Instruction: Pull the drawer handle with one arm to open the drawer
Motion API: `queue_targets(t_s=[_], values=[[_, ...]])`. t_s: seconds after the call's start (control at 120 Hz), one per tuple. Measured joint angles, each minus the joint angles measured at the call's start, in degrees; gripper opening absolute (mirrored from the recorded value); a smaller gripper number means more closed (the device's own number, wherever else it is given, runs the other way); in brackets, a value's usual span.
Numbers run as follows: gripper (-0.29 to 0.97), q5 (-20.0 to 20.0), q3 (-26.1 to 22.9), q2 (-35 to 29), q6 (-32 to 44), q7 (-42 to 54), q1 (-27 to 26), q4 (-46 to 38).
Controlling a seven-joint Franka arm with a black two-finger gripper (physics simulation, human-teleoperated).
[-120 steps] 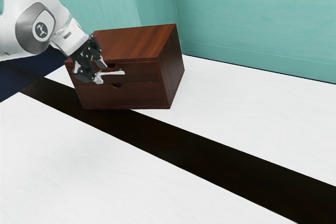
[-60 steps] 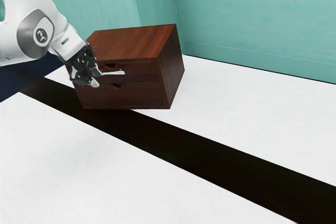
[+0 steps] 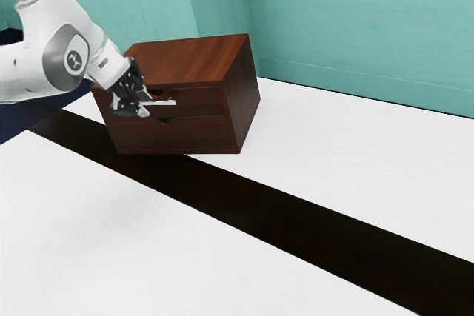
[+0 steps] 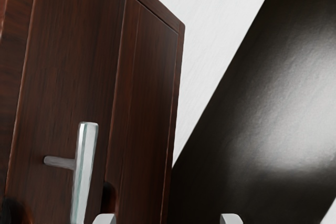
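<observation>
- The white table (image 3: 111, 257) lies nearest, crossed on a slant by a black band (image 3: 296, 227). Nothing stands on the band or the near part of the table.
- Beyond the band sits the wooden cabinet (image 3: 192, 61), turned so that its front faces the exterior view's lower left.
- The upper drawer (image 3: 196, 101) carries a silver bar handle (image 3: 159, 101). Its front looks flush with the lower drawer (image 3: 185, 132) beneath it, so I judge the drawer shut and the pull not yet begun.
- What is left, by my reading, is all of the real work: take hold of the bar, then draw it straight out from the cabinet face.
- The gripper (image 3: 137, 107) is at the handle's end toward the exterior view's left, close against the drawer front.
- In the wrist view the handle (image 4: 84, 171) stands just beside one of the two pale fingertips (image 4: 105, 217), not between them (the other tip is well apart from it). The jaws are spread wide and hold nothing.
- The arm (image 3: 52, 64) comes in from the exterior view's upper left, its wrist bent down and angled toward the cabinet.
- Farthest off is the teal wall (image 3: 355, 12).
</observation>
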Motion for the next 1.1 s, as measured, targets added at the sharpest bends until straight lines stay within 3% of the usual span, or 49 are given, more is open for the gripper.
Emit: queue_targets(t_s=[0.1,0.392,1.1], values=[[0.19,0.56,0.01,0.29,1.35,0.01,0.01,0.12],[0.16,7.24,-0.19,1.38,2.93,-3.34,0.00,0.24],[0.15,7.84,-0.97,9.58,4.45,-7.91,0.67,7.61]])
